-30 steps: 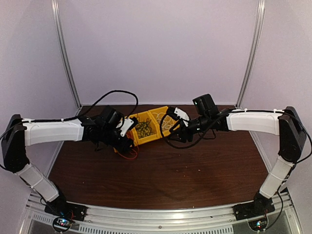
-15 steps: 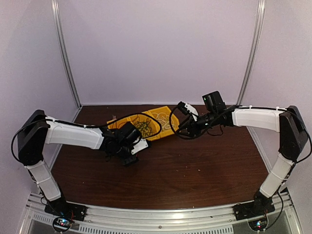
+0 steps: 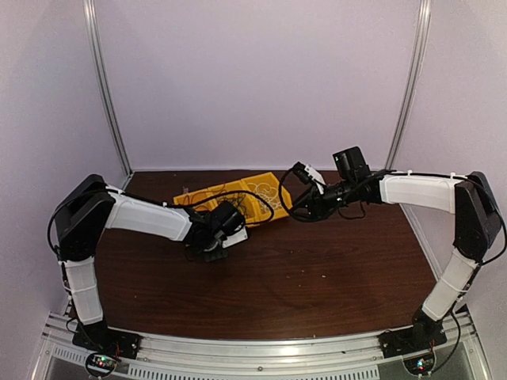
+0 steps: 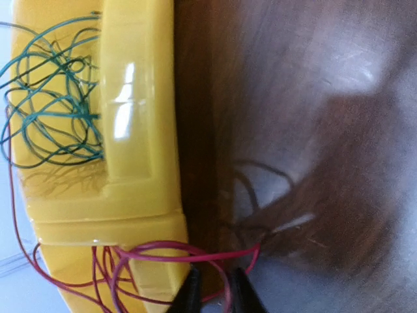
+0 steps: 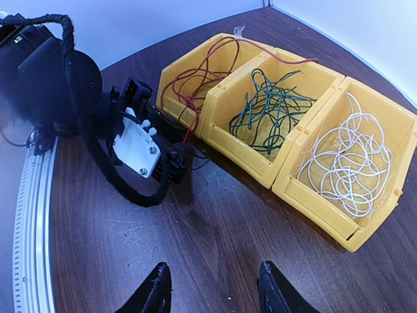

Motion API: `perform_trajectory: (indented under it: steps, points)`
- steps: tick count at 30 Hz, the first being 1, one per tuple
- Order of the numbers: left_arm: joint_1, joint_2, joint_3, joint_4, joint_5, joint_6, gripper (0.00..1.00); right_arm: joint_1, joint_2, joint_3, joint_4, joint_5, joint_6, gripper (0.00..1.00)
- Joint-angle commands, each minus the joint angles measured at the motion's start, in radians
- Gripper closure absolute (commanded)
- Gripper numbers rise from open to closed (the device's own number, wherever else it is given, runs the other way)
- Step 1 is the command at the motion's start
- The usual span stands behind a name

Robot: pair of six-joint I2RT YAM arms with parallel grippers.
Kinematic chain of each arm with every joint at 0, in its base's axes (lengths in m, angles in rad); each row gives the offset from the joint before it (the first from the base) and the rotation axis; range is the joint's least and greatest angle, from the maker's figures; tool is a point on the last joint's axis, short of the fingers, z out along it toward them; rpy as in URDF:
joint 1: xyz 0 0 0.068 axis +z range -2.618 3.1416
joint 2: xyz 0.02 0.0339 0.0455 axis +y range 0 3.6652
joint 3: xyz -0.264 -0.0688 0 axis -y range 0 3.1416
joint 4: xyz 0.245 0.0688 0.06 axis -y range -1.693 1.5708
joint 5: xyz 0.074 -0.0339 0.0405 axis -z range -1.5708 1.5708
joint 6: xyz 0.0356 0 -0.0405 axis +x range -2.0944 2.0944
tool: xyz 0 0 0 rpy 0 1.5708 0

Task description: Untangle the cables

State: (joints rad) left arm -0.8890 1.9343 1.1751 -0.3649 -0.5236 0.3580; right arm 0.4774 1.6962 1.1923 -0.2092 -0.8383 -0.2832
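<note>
**Cables, three, one per bin**
- The red cable (image 5: 195, 78) is lying in the bin at the left of the right wrist view. Its strands are spilling over the near rim onto the surface (image 5: 215, 228).
- The dark green cable (image 5: 270, 107) is sitting as a loose tangle in the middle bin.
- The white cable (image 5: 345, 163) is lying in loose loops in the bin at the right of that frame.

**Containers**
- The yellow bins (image 5: 238, 153), three in number, are standing side by side and touching, across the upper part of the frame.

**Left pincer** (image 4: 214, 297)
- It is showing at the bottom edge of the left wrist view, just beside the corner of the red cable's bin.
- Its tips are standing a narrow gap apart, and a red strand is crossing between them.
- Whether that strand is being pinched cannot be told.

**Right pincer** (image 5: 212, 290)
- It is hanging over bare surface at the bottom of its own view.
- Its fingers are standing wide apart and holding nothing.
</note>
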Motion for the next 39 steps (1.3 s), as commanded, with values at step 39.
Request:
perform_trajectory:
  steps: [39]
  points:
    - [0.333,-0.033,0.011,0.354,0.367,-0.629,1.0,-0.01,-0.008,-0.005,0.012,-0.019,0.013,0.53]
